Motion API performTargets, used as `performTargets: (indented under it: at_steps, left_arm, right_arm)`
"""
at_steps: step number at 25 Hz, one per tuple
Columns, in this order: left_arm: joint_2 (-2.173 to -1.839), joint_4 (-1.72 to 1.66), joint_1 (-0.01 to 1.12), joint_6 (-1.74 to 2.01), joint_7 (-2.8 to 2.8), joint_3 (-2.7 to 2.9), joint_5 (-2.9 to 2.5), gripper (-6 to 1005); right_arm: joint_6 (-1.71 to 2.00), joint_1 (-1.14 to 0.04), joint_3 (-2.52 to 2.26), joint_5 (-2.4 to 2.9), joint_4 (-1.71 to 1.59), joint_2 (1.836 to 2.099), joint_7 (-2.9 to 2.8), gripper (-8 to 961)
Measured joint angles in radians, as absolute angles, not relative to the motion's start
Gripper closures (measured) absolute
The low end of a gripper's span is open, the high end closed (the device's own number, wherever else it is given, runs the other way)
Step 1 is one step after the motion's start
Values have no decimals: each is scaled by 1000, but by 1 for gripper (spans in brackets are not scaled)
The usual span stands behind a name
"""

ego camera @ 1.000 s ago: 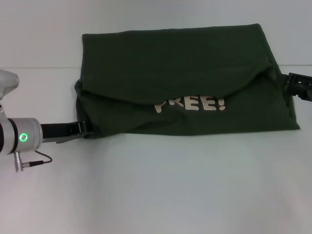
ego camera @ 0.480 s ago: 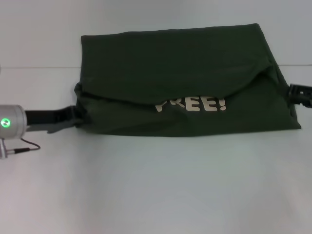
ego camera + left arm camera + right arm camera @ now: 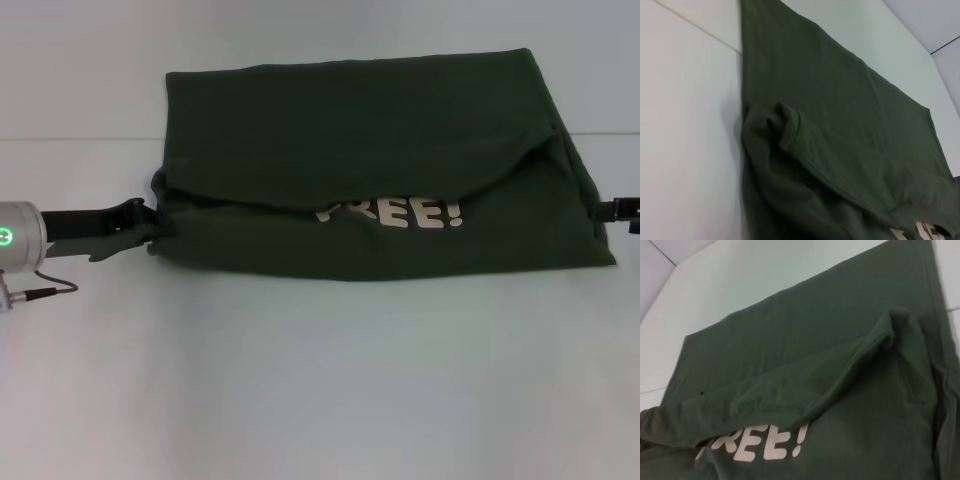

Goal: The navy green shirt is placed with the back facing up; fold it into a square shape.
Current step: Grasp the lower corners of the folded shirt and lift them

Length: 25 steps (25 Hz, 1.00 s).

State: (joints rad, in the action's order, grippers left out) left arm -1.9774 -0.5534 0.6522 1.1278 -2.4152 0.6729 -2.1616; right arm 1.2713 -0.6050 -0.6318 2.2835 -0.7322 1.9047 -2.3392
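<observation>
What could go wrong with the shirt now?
1. The shirt is a wide rectangle, not a square; its folded flap sags unevenly over the lettering, so later folds may come out crooked.
2. The left gripper sits at the bunched left edge; it might snag the cloth and pull the fold open.
3. The right gripper is nearly out of view.

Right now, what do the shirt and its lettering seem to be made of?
The navy green shirt looks like soft matte knit fabric, probably cotton: it droops in rounded folds with stitched hems. The lettering seems a flat cream print, smooth and opaque.
</observation>
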Motion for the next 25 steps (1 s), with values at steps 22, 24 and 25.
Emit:
performTargets:
  at_steps: [22, 24, 25]
  left_arm:
    - [-1984, -561, 660, 1136, -2420, 671, -2151, 996]
    - [-1985, -562, 660, 1134, -2420, 670, -2151, 996]
    - [-1986, -562, 661, 1133, -2419, 670, -2151, 996]
  right_arm:
    - [998, -791, -740, 2584, -548, 1920, -2500, 225]
    - [977, -794, -754, 2584, -535, 1924, -2502, 226]
    - [969, -796, -757, 2585, -530, 1925, -2503, 226]
